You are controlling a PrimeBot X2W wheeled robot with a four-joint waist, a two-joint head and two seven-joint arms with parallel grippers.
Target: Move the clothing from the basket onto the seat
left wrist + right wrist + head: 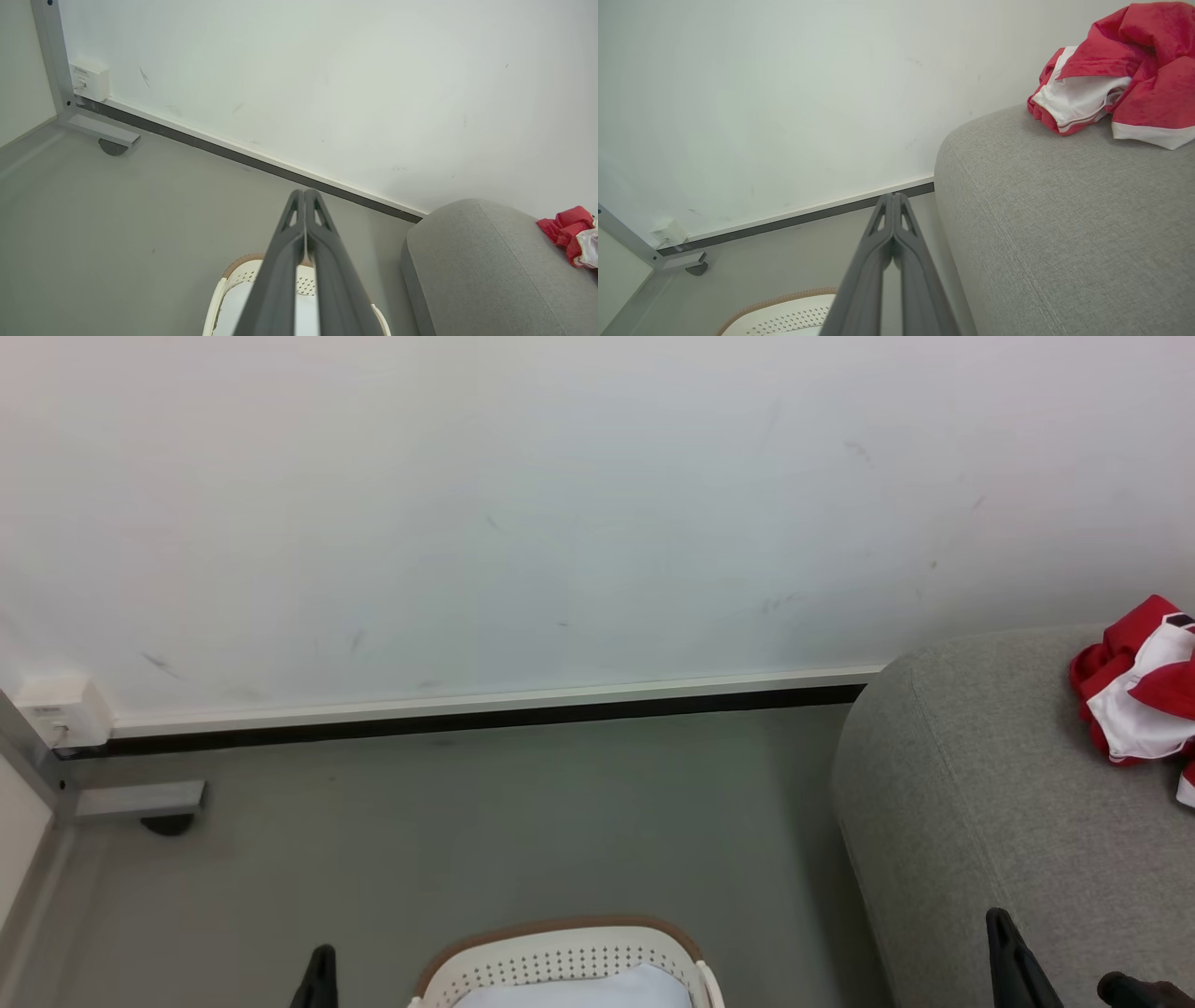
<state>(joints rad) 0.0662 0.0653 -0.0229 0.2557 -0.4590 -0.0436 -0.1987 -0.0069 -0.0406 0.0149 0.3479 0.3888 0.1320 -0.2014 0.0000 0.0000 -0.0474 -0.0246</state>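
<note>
The red and white clothing lies crumpled on the light-grey seat, near the wall; it also shows in the right wrist view, clothing on the seat. The white basket with its tan rim stands on the floor left of the seat, and the part I see holds just pale lining. My left gripper is shut on nothing, above the basket. My right gripper is also shut and empty, beside the seat's rounded end. Dark fingertips rise at the bottom edge of the head view.
A white wall with a dark skirting strip runs behind the grey-green floor. A metal frame foot and a white socket box sit at the far left corner.
</note>
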